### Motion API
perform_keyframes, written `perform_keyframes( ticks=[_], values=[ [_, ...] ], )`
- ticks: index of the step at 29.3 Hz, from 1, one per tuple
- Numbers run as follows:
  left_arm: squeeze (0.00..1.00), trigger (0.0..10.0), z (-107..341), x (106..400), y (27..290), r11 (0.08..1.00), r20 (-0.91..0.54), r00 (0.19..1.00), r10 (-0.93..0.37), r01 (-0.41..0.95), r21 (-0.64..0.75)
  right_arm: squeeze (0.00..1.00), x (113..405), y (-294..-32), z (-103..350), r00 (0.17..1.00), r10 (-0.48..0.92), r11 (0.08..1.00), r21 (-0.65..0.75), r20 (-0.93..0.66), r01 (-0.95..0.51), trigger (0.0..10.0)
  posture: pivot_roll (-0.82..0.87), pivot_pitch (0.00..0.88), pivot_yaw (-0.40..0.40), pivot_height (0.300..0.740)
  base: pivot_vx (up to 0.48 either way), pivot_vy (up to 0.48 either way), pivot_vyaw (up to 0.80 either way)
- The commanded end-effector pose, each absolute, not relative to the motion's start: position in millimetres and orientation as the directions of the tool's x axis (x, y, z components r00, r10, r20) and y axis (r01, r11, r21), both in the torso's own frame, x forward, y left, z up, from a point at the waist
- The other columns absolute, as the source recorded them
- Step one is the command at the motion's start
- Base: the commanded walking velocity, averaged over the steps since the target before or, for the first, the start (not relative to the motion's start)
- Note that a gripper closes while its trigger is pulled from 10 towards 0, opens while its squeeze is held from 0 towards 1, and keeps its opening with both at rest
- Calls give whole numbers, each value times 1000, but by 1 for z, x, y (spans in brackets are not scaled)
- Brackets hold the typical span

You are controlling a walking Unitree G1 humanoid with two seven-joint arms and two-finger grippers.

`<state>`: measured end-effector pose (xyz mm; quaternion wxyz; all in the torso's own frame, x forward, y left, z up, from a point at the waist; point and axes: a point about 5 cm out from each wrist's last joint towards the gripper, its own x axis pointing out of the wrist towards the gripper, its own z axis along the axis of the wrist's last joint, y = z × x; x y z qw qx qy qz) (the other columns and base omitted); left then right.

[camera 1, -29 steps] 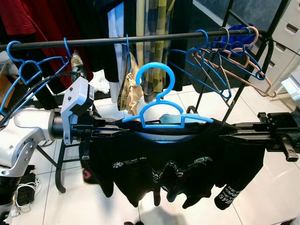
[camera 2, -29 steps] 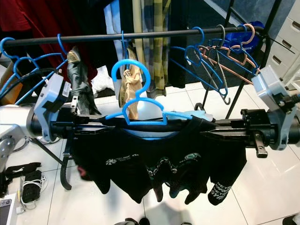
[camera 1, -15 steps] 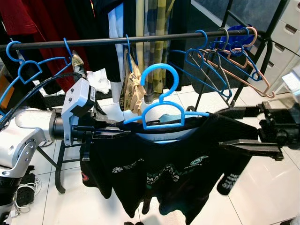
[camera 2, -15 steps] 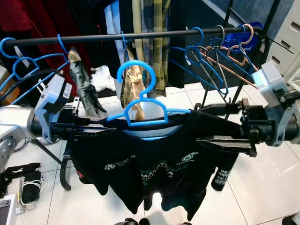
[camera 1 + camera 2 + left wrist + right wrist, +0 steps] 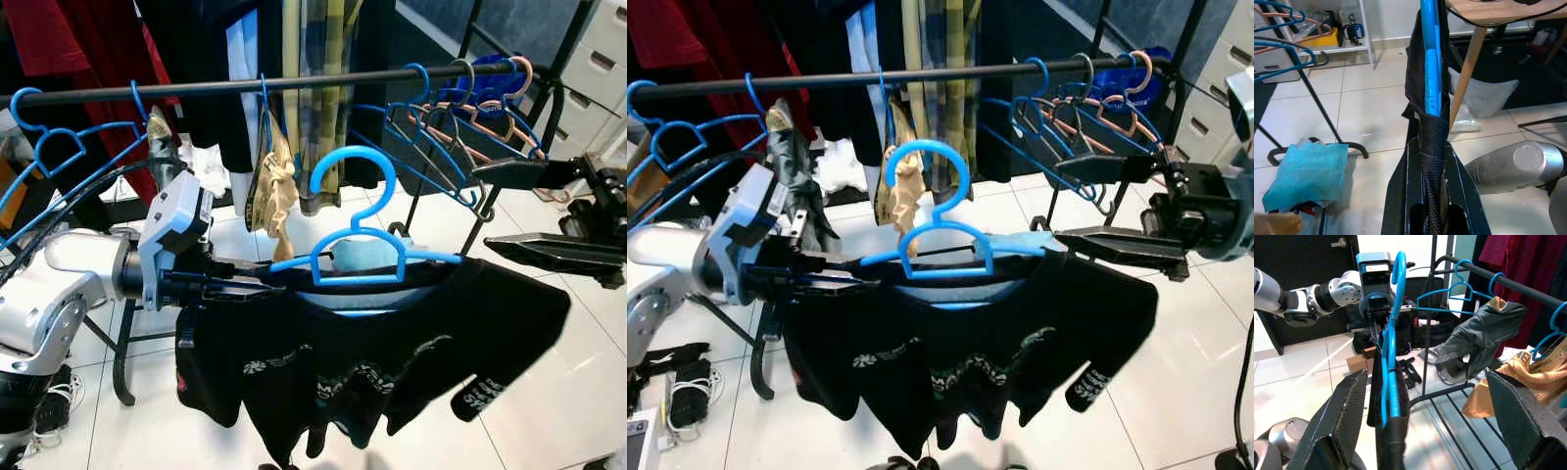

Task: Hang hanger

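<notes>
**A:** Hanger (image 5: 358, 257), bright blue, carrying a black T-shirt (image 5: 362, 357), sits below and nearer than the rail (image 5: 245, 86), roughly under its middle. You are holding it by one end alone.

**B:** Which end?

**A:** The left one. Your left gripper (image 5: 245, 287) has its fingers clamped on the hanger's left arm through the shirt's shoulder; the left wrist view shows the blue bar and bunched cloth pinched between them. Your right gripper (image 5: 534, 211) stands just off the right end with its jaws wide apart, holding nothing.

**B:** How does it lie?

**A:** Long axis runs left to right, nearly parallel to the rail, the right end a little higher. The hook stands upright above the middle; I judge its opening faces left.

**B:** So how do I hang it well?

**A:** Lift until the hook clears the top of the rail, carry it away from you, then lower it on. Aim for the bare stretch between the tan garment (image 5: 272, 191) and the empty hangers (image 5: 460, 127) on the right. With a one-ended grip the shirt's weight will likely drag the free end down, so go slowly and keep the hook upright.
</notes>
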<state>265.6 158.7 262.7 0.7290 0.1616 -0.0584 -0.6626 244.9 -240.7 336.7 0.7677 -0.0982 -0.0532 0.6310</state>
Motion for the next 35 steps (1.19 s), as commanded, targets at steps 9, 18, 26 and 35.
perform_keyframes(
  ticks=[9, 18, 26, 35],
  values=[
    [0, 0, 264, 260, 134, -47, -111, -13, -994, 947, 318, 0, 250, -213, 327, -2, 985, -28, -146, -174, -989, 10000, -118, 109, 43, 740, 0, 0, 0],
    [0, 0, 264, 260, 129, -67, -109, -34, -994, 946, 318, 0, 255, -204, 315, -78, 955, -109, -93, -285, -990, 9490, -118, 111, 40, 740, 0, 0, 0],
    [0, 0, 263, 258, 127, -76, -113, -42, -993, 945, 317, 0, 261, -203, 308, -59, 936, -99, -98, -347, -990, 0, -118, 108, 40, 740, 0, 0, 0],
    [0, 0, 260, 258, 124, -100, -138, -58, -989, 942, 320, 0, 264, -204, 307, -59, 925, -102, -96, -376, -990, 0, -123, 103, 40, 740, 0, 0, 0]
  ],
)
